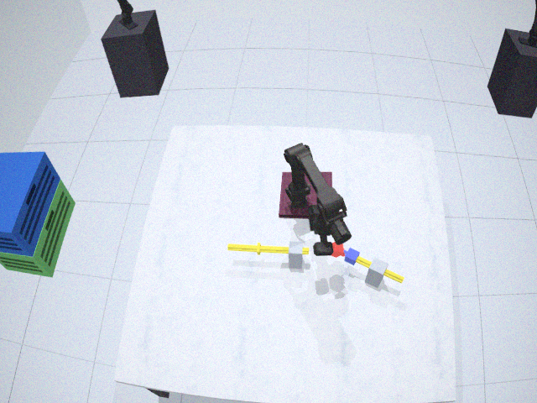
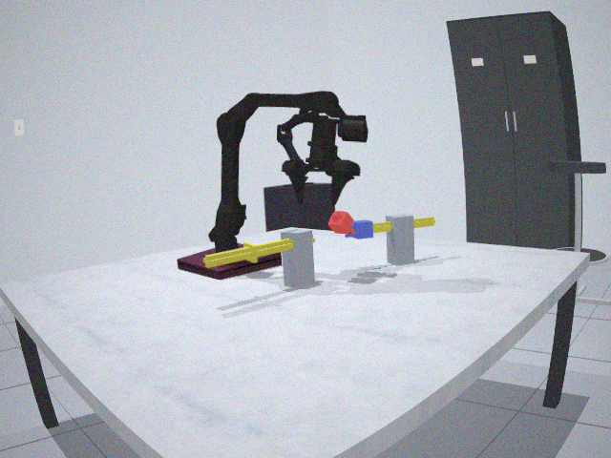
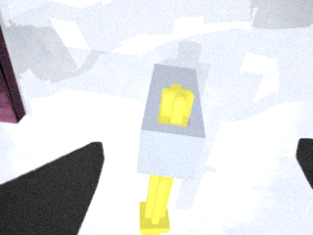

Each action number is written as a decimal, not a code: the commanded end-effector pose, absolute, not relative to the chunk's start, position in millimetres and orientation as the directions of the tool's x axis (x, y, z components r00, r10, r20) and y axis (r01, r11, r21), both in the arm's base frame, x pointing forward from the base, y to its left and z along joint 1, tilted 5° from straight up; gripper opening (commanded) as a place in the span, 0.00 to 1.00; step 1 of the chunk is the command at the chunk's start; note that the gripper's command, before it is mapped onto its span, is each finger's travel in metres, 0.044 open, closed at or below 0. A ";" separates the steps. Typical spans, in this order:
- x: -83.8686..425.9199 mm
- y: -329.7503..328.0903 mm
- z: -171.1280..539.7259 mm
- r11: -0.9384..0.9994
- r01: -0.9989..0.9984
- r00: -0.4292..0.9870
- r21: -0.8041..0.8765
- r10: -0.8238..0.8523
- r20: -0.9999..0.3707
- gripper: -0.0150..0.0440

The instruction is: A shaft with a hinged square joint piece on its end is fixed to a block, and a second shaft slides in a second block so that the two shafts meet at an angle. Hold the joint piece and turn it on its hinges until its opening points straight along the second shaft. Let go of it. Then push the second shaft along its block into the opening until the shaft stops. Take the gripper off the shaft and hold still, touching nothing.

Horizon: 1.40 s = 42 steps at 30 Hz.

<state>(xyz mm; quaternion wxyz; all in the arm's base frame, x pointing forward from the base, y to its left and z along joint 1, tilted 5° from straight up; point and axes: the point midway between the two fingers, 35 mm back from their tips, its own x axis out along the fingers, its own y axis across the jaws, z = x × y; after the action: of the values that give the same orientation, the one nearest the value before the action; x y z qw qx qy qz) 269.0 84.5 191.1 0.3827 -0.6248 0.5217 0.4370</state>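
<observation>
The red joint piece (image 1: 337, 249) (image 2: 341, 222) hangs at the blue hinge part (image 1: 351, 256) (image 2: 362, 229) on the first yellow shaft (image 1: 362, 261) (image 2: 424, 222), held by a grey block (image 1: 375, 273) (image 2: 400, 239). Its opening's exact direction is unclear. The second yellow shaft (image 1: 273, 249) (image 2: 226, 256) (image 3: 160, 196) has a collar and passes through the other grey block (image 1: 295, 255) (image 2: 298, 259) (image 3: 171, 152). Its short end stands apart from the red piece. My gripper (image 2: 317, 202) (image 3: 197, 149) is open and empty, pointing down above the gap between that end and the red piece.
The arm's dark red base plate (image 1: 284, 208) (image 2: 197, 268) (image 3: 10, 105) is on the white table (image 1: 195, 325) (image 2: 246, 369), behind the second shaft's block. Off the table are blue and green crates (image 1: 26, 191) at the left, black pedestals and a dark cabinet (image 2: 508, 172).
</observation>
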 end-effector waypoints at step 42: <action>271.1 149.5 130.9 -0.076 -0.996 0.072 -0.054 -0.263 -0.962 1.00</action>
<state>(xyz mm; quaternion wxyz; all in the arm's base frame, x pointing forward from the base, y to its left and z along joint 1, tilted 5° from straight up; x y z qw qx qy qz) 273.9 132.3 131.6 0.4253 -0.5967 0.5291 0.4280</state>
